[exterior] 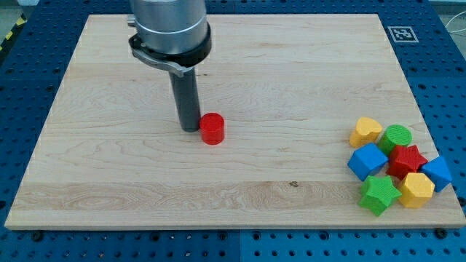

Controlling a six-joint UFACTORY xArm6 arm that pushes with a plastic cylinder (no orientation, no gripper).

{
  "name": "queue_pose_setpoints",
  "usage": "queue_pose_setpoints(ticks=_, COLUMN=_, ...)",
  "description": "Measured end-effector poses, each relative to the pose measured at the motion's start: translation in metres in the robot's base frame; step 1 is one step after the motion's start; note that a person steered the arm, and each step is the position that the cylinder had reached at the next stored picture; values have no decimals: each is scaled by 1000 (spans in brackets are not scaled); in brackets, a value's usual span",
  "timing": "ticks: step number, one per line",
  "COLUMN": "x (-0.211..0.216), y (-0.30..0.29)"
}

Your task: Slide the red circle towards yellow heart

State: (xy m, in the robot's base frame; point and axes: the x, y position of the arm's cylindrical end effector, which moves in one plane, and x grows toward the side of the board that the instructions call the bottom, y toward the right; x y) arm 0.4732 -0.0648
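Note:
The red circle [212, 129] stands on the wooden board, left of the middle. My tip [190, 129] rests on the board right beside it, on the view's left side of the circle, touching or almost touching it. The yellow heart [365, 132] lies far off to the view's right, at the upper left of a cluster of blocks, roughly level with the red circle.
The cluster at the view's right holds a green circle [397, 136], a blue cube [367, 161], a red star [406, 161], a second blue block [437, 172], a yellow hexagon [417, 189] and a green star [379, 194]. The board's right edge [429, 109] runs close by.

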Motion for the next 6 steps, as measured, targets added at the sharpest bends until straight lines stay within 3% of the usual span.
queue_pose_setpoints(ticks=3, x=3, y=47)
queue_pose_setpoints(ticks=6, x=63, y=72)
